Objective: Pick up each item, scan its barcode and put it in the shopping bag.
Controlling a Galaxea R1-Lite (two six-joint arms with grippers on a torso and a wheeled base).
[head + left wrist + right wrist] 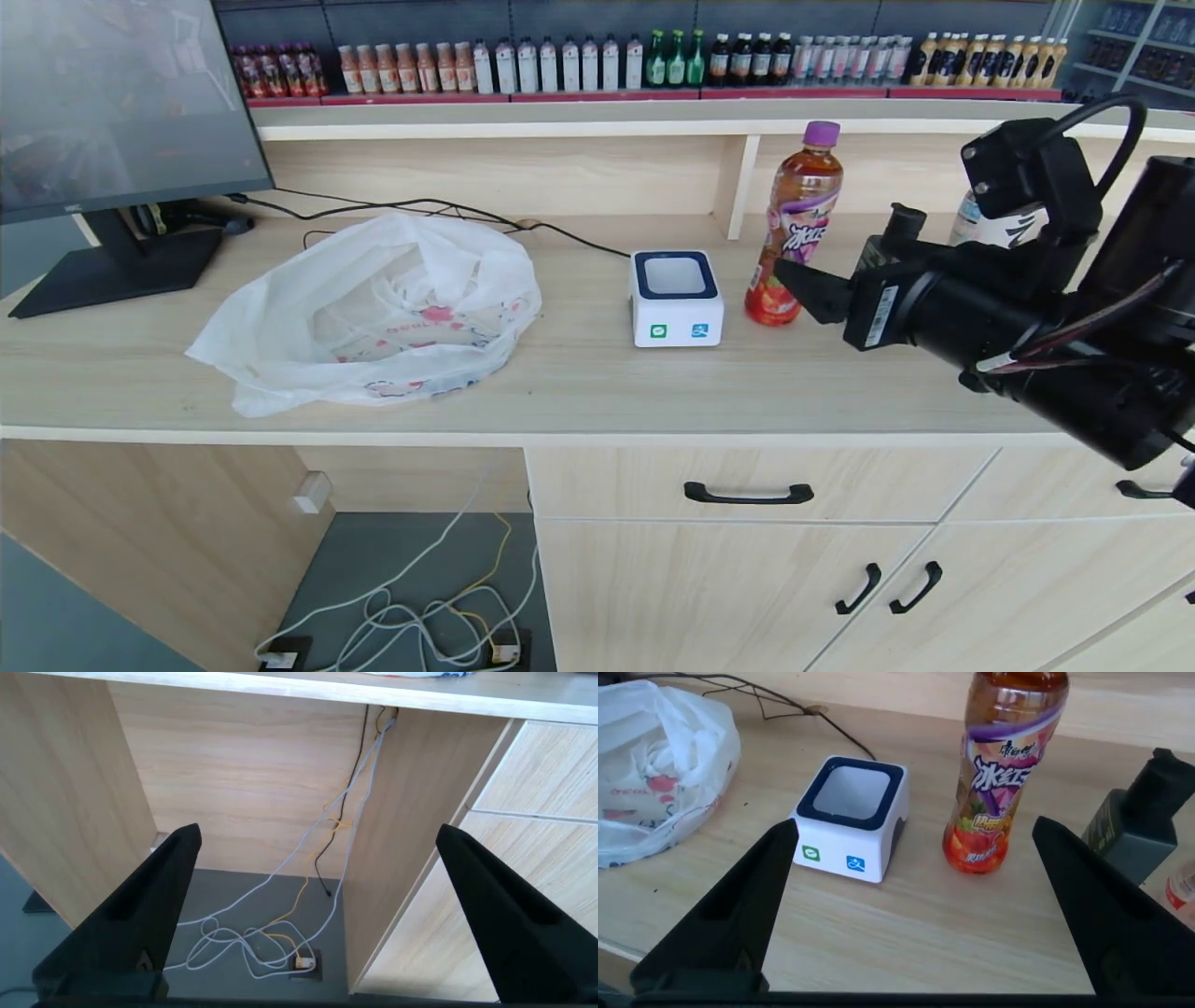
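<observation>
An iced tea bottle [796, 229] with a purple cap stands upright on the wooden counter, just right of the white scanner box [677, 299]. The same bottle [999, 775] and scanner [848, 817] appear in the right wrist view. A white shopping bag [373, 308] lies open on the counter's left part. My right gripper [805, 291] hovers over the counter near the tea bottle's base, open [915, 831] with nothing between its fingers. My left gripper [318, 835] is open below counter height, facing the recess with cables.
A small dark bottle [892, 243] and a white bottle [990, 224] stand behind my right arm. A monitor [121, 103] is at the far left, with a cable running along the counter's back. A shelf of drinks [653, 61] lines the wall. Drawers and cupboard doors sit below.
</observation>
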